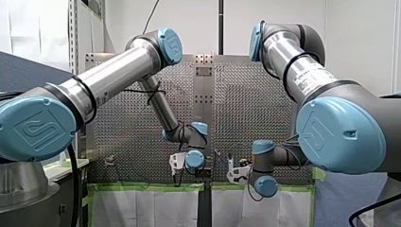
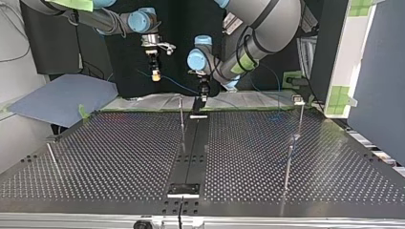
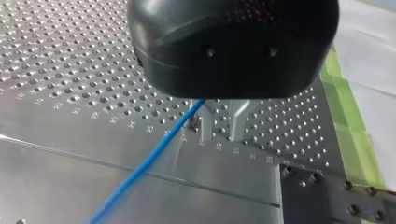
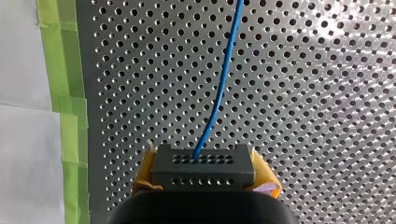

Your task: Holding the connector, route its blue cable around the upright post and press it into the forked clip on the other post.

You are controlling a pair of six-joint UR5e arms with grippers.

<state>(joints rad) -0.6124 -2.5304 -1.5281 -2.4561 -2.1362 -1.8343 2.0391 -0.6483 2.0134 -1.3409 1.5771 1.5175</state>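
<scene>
Connector (image 4: 204,169): held in our right tool (image 4: 203,159), whose yellow pads (image 4: 265,173) clamp its two sides. In the top view it hangs clear above the bench (image 2: 114,157), toward 11 o'clock.
Blue cable (image 4: 222,84): leaves the connector's face and runs ahead over the perforated plate. In the top view it slopes toward 4 o'clock to our left tool (image 3: 222,135).
Left tool: low over the bench, with the cable passing just beside it. We cannot tell whether it grips anything.
Upright post (image 2: 181,117): at about 7 o'clock of the left tool in the top view. No cable goes round it.
Clip post (image 2: 300,119): well apart, toward 3 o'clock of the upright post. We see no cable in its head.
Done: the connector is in hand.
To do: we judge all the routing, both the turn round the post and the press into the clip.
Hidden: the clip's fork is too small to make out, the cable's far end is cut off, and the front view shows both tools too small to read.
</scene>
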